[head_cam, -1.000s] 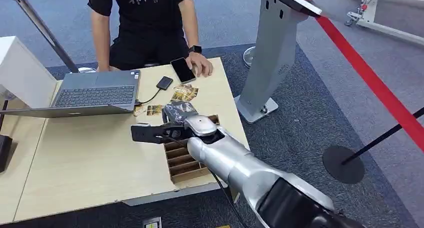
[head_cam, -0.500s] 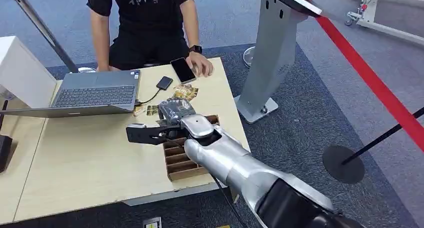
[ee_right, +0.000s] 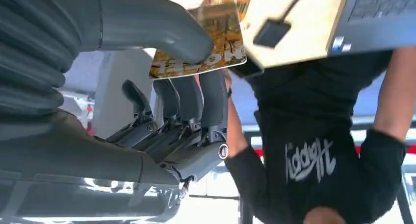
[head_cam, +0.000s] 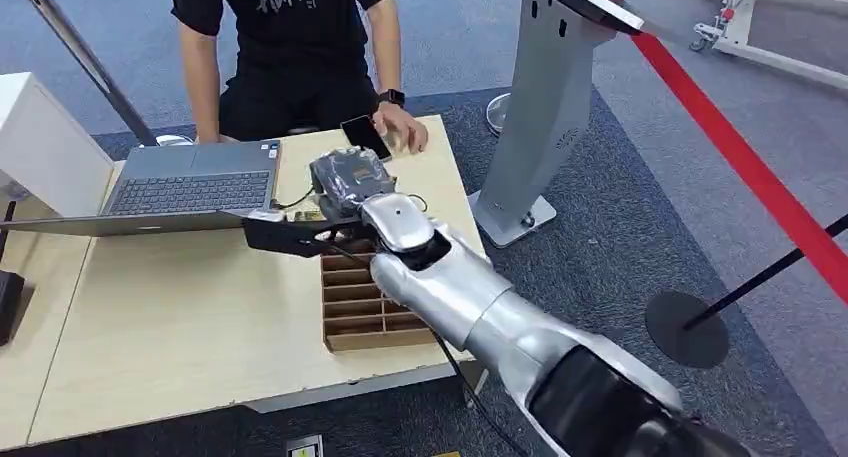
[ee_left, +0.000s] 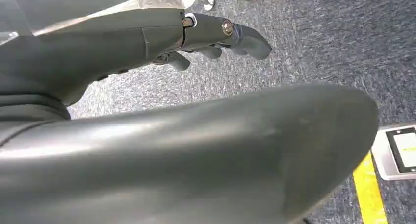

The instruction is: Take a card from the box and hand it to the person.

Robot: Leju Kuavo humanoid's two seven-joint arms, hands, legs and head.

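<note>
Right hand [ee_right: 162,87] pinches the glossy gold-printed card [ee_right: 201,42] between thumb and fingers, above the table beyond the brown slotted cardboard box [head_cam: 362,302]. The seated person's hand [head_cam: 403,130] lies just beyond it.

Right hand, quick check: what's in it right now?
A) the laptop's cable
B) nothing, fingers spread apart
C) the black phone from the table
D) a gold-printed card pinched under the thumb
D: in the right wrist view the right hand pinches a gold-printed card between its thumb and its fingers, raised over the table toward the person.
</note>
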